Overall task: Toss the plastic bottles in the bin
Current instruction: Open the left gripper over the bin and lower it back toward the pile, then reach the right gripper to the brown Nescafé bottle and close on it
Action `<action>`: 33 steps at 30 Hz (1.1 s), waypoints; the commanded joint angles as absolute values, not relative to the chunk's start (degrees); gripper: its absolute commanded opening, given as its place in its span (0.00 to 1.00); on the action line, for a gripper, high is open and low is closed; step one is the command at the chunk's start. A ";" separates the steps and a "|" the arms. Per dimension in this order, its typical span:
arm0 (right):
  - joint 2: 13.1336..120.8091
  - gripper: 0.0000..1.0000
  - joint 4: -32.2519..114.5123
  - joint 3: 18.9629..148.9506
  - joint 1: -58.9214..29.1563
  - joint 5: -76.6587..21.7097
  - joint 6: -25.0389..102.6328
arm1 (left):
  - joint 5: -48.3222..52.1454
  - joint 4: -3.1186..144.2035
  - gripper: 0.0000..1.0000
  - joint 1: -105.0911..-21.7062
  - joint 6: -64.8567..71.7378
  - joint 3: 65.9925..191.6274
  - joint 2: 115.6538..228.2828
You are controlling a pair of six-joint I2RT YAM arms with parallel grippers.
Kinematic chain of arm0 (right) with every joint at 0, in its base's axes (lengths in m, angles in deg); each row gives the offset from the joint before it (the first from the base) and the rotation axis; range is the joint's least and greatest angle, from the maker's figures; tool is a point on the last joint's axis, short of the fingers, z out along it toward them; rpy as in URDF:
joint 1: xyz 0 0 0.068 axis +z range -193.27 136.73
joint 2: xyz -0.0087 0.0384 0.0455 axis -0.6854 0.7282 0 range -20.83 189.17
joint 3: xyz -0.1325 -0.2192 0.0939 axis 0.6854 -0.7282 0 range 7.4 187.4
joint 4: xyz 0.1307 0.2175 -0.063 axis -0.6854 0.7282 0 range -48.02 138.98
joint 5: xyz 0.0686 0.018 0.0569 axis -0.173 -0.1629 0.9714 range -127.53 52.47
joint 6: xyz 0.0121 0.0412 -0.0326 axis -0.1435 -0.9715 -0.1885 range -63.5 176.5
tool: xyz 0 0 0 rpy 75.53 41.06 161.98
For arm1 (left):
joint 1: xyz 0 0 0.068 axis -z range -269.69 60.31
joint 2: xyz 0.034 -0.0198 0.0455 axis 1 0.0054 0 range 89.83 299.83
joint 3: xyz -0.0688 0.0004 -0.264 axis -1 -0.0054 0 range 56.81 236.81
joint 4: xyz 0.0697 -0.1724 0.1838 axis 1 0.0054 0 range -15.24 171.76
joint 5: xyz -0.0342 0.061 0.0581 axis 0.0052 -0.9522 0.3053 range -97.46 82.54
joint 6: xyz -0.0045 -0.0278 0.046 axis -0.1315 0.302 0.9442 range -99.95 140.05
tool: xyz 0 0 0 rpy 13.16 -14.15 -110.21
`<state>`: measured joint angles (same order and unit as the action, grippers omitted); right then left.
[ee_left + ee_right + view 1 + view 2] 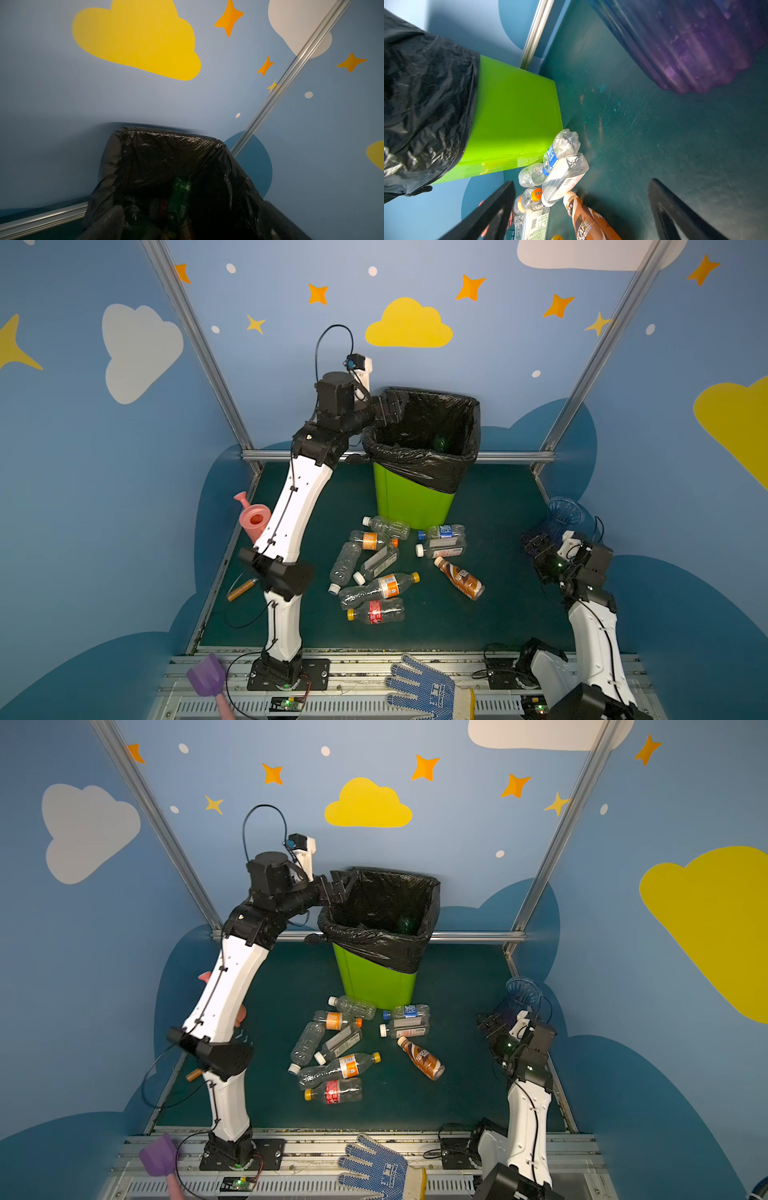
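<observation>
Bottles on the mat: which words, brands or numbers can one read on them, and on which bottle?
"CAFE": on the brown coffee bottle; it is the end of a brand name, and the rest is out of frame.
Blue-label bottle, barcode-label bottle, orange cap: print too small or blurred to read.

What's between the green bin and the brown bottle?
Two clear bottles lie there, a blue-labelled bottle and a white-capped bottle; both top views show it.

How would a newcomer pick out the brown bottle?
Find the tall lime-green bin at the back of the dark mat. Bottles lie scattered in front of it, and the brown bottle lies at their right edge. It alone is opaque brown; the others are clear.
</observation>
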<state>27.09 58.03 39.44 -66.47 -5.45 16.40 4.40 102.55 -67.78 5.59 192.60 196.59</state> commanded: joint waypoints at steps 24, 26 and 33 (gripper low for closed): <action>23.68 0.98 64.69 32.65 -50.50 -8.76 1.28 | -9.89 83.66 1.00 -72.38 2.63 122.88 149.24; 23.35 0.98 65.68 32.28 -46.95 -10.32 -3.64 | -9.65 83.90 1.00 -73.90 0.07 116.46 146.41; 21.00 0.98 71.58 33.46 -34.79 -16.86 -16.85 | -9.44 87.17 1.00 -76.34 -2.50 105.35 140.31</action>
